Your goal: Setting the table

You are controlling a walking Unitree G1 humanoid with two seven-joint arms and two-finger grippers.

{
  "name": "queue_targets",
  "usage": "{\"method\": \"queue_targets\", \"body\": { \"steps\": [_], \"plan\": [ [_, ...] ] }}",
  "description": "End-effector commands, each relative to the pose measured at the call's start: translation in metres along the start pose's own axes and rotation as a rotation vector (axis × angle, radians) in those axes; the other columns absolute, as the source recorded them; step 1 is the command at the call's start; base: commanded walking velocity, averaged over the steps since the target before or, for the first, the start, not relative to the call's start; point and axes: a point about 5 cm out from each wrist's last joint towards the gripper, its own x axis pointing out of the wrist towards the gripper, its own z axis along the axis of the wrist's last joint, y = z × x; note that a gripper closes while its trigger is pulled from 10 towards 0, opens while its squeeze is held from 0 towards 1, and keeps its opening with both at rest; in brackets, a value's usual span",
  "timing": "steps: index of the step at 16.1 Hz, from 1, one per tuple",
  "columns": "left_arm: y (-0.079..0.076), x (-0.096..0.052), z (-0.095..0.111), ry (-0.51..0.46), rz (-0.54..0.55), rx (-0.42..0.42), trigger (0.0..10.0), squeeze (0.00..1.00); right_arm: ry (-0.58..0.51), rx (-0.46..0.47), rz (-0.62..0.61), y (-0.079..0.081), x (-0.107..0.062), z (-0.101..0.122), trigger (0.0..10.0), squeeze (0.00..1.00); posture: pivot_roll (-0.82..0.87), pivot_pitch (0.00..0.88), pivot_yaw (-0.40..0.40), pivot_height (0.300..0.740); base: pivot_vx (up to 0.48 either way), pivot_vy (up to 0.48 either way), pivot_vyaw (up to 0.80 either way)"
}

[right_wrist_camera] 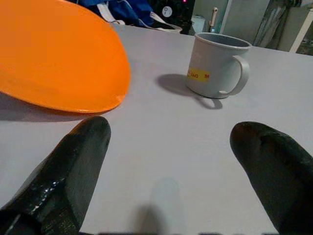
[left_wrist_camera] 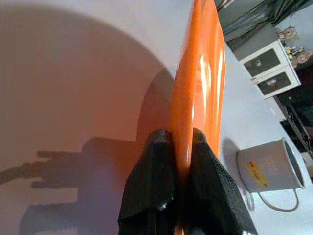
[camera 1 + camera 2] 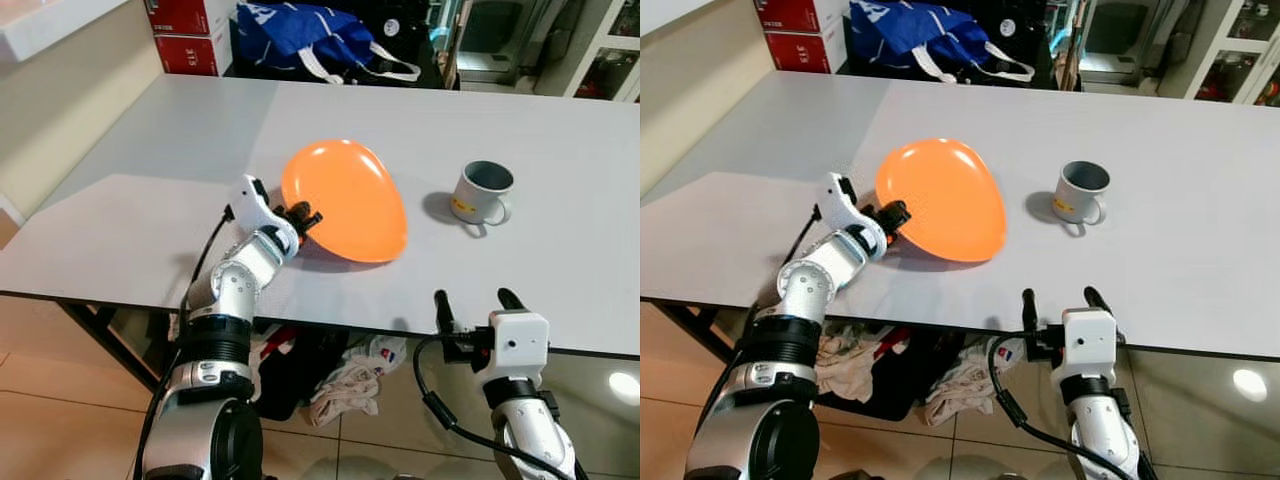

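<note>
An orange plate (image 3: 345, 198) is held tilted above the white table (image 3: 150, 230), its near edge close to the tabletop. My left gripper (image 3: 305, 220) is shut on the plate's near left rim; in the left wrist view the two black fingers (image 2: 154, 181) pinch the orange rim (image 2: 195, 98) between them. A grey mug (image 3: 482, 192) with a yellow label stands upright to the plate's right, apart from it. My right gripper (image 3: 478, 302) stands open at the table's front edge, below the mug, with nothing between its fingers (image 1: 73, 161).
A blue bag (image 3: 300, 35) and red boxes (image 3: 185, 35) sit beyond the table's far edge. Cloths (image 3: 345, 385) lie on the floor under the table. A beige wall (image 3: 60, 90) runs along the left side. Cabinets (image 3: 610, 50) stand at the far right.
</note>
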Motion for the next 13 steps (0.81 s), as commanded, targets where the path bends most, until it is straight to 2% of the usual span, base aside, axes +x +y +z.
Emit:
{"method": "queue_targets", "body": {
  "steps": [1, 3, 4, 5, 8, 9, 10, 13],
  "plan": [
    [-0.019, 0.005, 0.005, -0.029, -0.05, -0.026, 0.0, 0.0, -0.011, -0.005, 0.007, 0.002, -0.002, 0.002, 10.0, 0.0, -0.16, 0.008, 0.033, 0.74, 0.0, 0.0, 0.0],
    [-0.018, 0.007, 0.0, -0.014, -0.042, -0.033, 0.0, 0.0, -0.01, -0.006, 0.006, 0.002, -0.003, 0.002, 10.0, 0.0, -0.16, 0.012, 0.035, 0.74, 0.0, 0.0, 0.0],
    [-0.017, 0.008, -0.004, 0.004, -0.035, -0.027, 1.6, 0.0, -0.009, -0.007, 0.006, 0.002, -0.004, 0.003, 10.0, 0.0, -0.17, 0.013, 0.037, 0.74, 0.0, 0.0, 0.0],
    [-0.016, 0.008, -0.006, 0.015, -0.031, -0.017, 10.0, 0.0, -0.009, -0.007, 0.004, 0.002, -0.004, 0.003, 10.0, 0.0, -0.17, 0.014, 0.038, 0.74, 0.0, 0.0, 0.0],
    [-0.018, 0.01, -0.012, 0.045, -0.023, 0.005, 10.0, 0.0, -0.008, -0.006, 0.004, 0.003, -0.006, 0.003, 10.0, 0.0, -0.17, 0.017, 0.04, 0.74, 0.0, 0.0, 0.0],
    [-0.018, 0.011, -0.014, 0.053, -0.021, 0.002, 10.0, 0.75, -0.007, -0.005, 0.004, 0.004, -0.006, 0.003, 10.0, 0.0, -0.17, 0.019, 0.041, 0.74, 0.0, 0.0, 0.0],
    [-0.018, 0.011, -0.015, 0.057, -0.021, -0.004, 10.0, 1.0, -0.006, -0.005, 0.004, 0.004, -0.006, 0.003, 10.0, 0.0, -0.17, 0.021, 0.041, 0.74, 0.0, 0.0, 0.0],
    [-0.018, 0.011, -0.016, 0.063, -0.014, 0.0, 10.0, 1.0, -0.005, -0.006, 0.004, 0.004, -0.007, 0.003, 10.0, 0.0, -0.17, 0.023, 0.041, 0.74, 0.0, 0.0, 0.0]
  ]
}}
